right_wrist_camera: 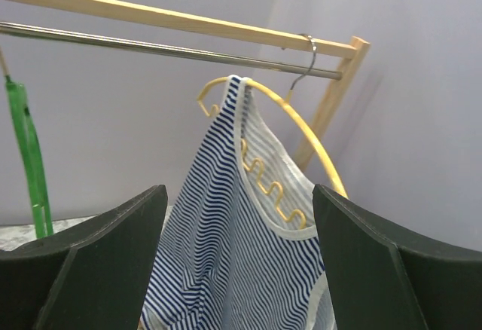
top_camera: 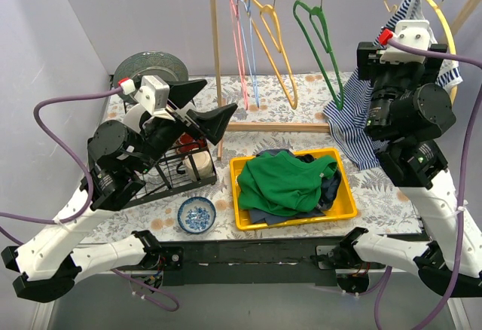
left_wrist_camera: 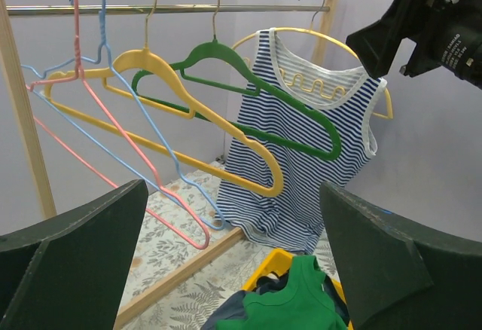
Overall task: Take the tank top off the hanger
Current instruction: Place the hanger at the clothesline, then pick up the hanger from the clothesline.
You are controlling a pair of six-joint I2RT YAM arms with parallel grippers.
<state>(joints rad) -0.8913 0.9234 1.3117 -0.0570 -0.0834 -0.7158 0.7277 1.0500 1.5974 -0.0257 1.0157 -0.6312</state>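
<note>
A blue-and-white striped tank top [top_camera: 352, 123] hangs on a yellow hanger [top_camera: 446, 25] at the right end of the rack's rail. My right gripper [right_wrist_camera: 237, 190] is open and empty. It sits just in front of the tank top [right_wrist_camera: 226, 247], below the hanger's arc [right_wrist_camera: 312, 138], without touching it. My left gripper [top_camera: 215, 104] is open and empty, raised over the left half of the table and aimed at the rack. In its view the tank top [left_wrist_camera: 301, 157] and its hanger [left_wrist_camera: 325, 38] are far off, beyond the gripper [left_wrist_camera: 233, 187].
Empty green [top_camera: 320, 36], yellow [top_camera: 275, 36], pink and blue [top_camera: 245, 36] hangers hang on the same rail. A yellow bin [top_camera: 346, 213] with a green garment stands at centre front. A wire basket [top_camera: 169, 183] and a blue bowl [top_camera: 197, 215] are at the left.
</note>
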